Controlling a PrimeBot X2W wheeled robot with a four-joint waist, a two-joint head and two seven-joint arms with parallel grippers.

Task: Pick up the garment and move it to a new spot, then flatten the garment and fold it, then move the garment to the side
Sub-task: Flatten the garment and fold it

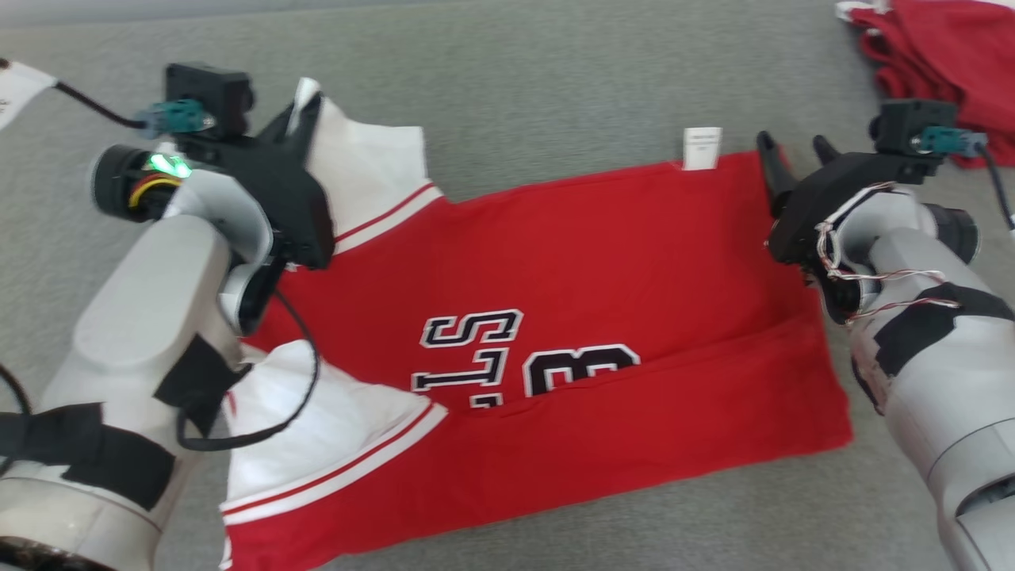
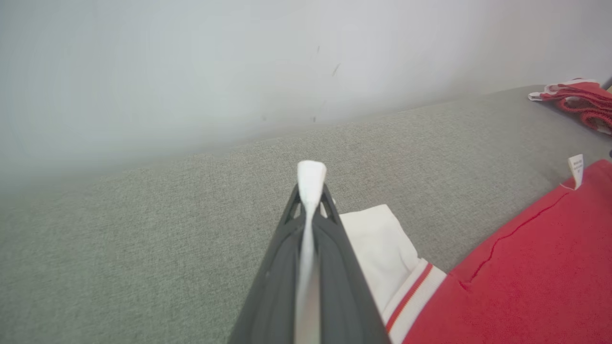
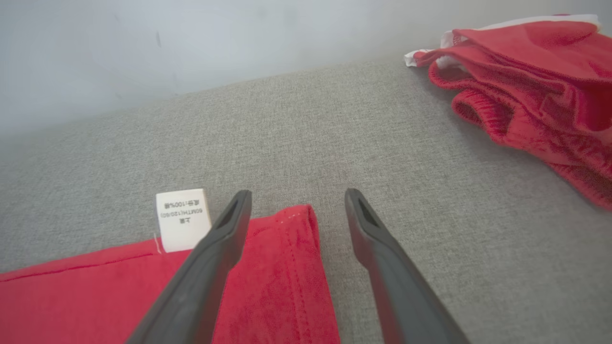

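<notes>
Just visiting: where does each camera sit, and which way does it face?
Head view: on the head, looking down at the red jersey; left claw and right claw show.
Left wrist view: on the left wrist, looking along its shut claw pinching the white sleeve.
Right wrist view: on the right wrist, looking along its open claw over the jersey's corner.
Shared: both wrist views catch the label.

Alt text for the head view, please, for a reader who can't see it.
A red jersey with white sleeves lies spread on a grey fabric surface; the left gripper is shut on its far sleeve, and the right gripper stands open at the far right corner. Another red garment lies bunched at top right.
</notes>
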